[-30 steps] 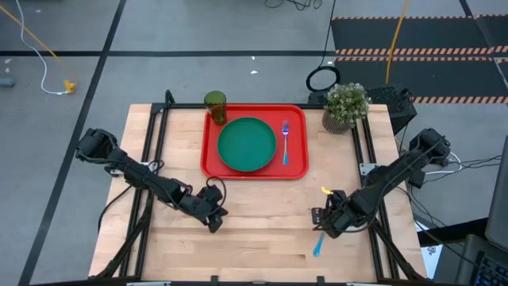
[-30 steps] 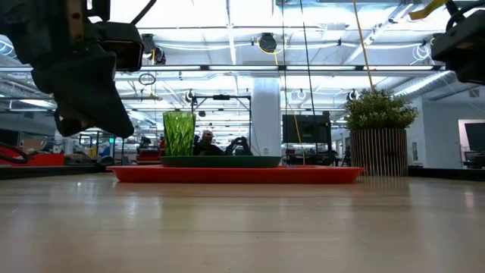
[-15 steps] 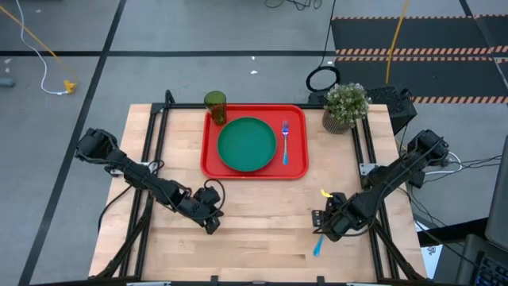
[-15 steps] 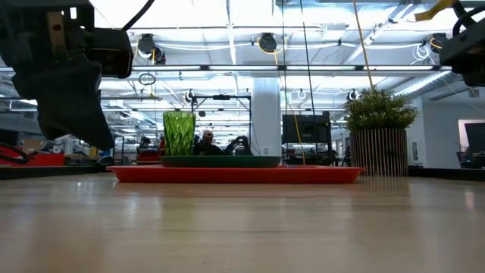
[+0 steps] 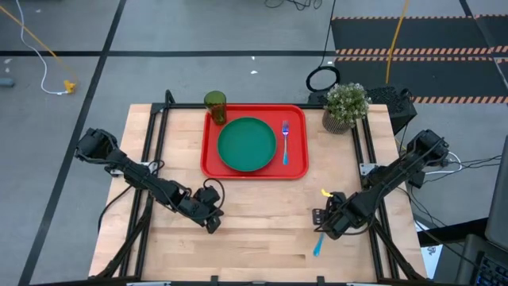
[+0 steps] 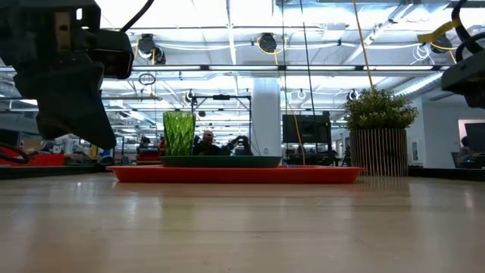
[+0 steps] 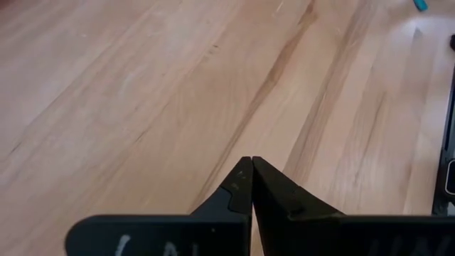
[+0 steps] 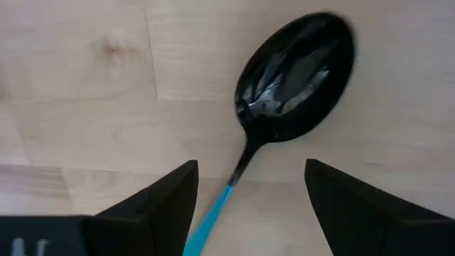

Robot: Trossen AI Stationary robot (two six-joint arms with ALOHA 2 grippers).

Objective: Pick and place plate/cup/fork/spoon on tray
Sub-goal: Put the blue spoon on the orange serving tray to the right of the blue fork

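The red tray (image 5: pixel 298 163) lies at the table's far middle. On it rest the dark-green plate (image 5: pixel 247 144) and the blue-handled fork (image 5: pixel 285 143). The green cup (image 5: pixel 215 103) stands upright at the tray's far left corner. The spoon lies flat on the table near the right front; its blue handle (image 5: pixel 318 245) sticks out from under my right gripper (image 5: pixel 325 222). In the right wrist view my right gripper (image 8: pixel 250 165) is open above the spoon, its fingers on either side of the neck below the dark bowl (image 8: pixel 295 67). My left gripper (image 7: pixel 250 161) is shut and empty over bare wood at the left front (image 5: pixel 213 222).
A potted plant (image 5: pixel 346 106) stands at the table's far right corner, beside the tray. Black frame rails (image 5: pixel 151 159) run along the table's left and right sides. Bare wood lies between the two grippers. People show far off in the room behind the table (image 6: pixel 206 140).
My left gripper has drawn back a little toward the table's left edge and stayed shut. My right gripper has come down a little toward the spoon. The spoon and the things on the tray have not moved.
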